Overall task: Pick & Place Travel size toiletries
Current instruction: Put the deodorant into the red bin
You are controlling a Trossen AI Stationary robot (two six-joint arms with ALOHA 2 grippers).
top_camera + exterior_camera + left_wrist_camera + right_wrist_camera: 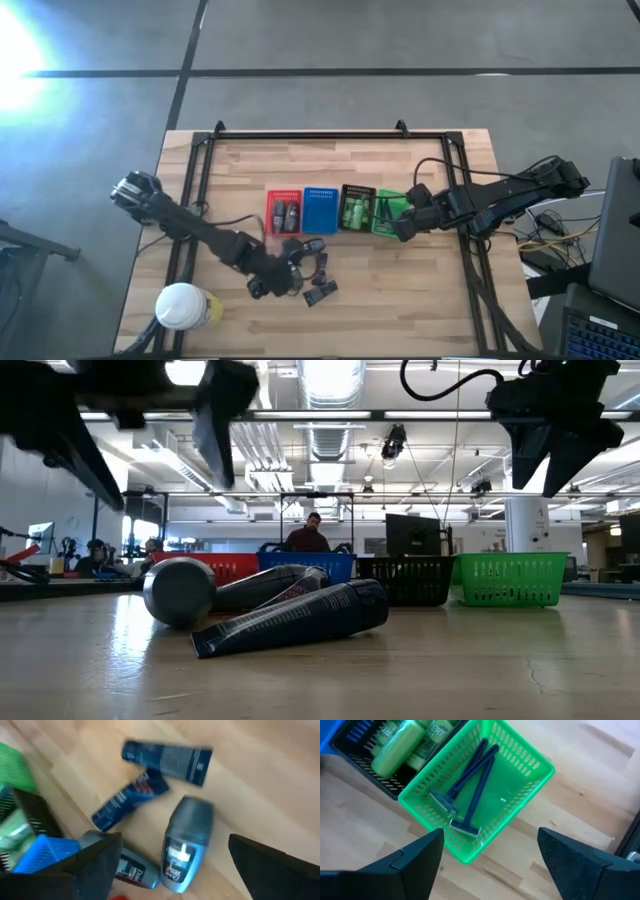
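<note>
Several dark toiletries lie loose on the wood near the table's middle: a grey roll-on bottle (187,842) (180,592), two dark tubes (167,757) (130,800) and another small bottle (127,870). My left gripper (175,845) (283,272) hovers open above them, with the roll-on bottle below the gap between its fingers. Above the green tray (530,780) (388,212), my right gripper (490,835) (398,228) is also open. Three blue-handled razors (470,790) lie in that tray. Green bottles (395,750) fill the black tray (356,208).
A red tray (283,210) holding dark bottles and a blue tray (320,210) complete the row of trays. A white-topped yellow container (183,305) stands at the near left corner. Black frame rails (300,135) border the table. A person (313,532) shows far behind.
</note>
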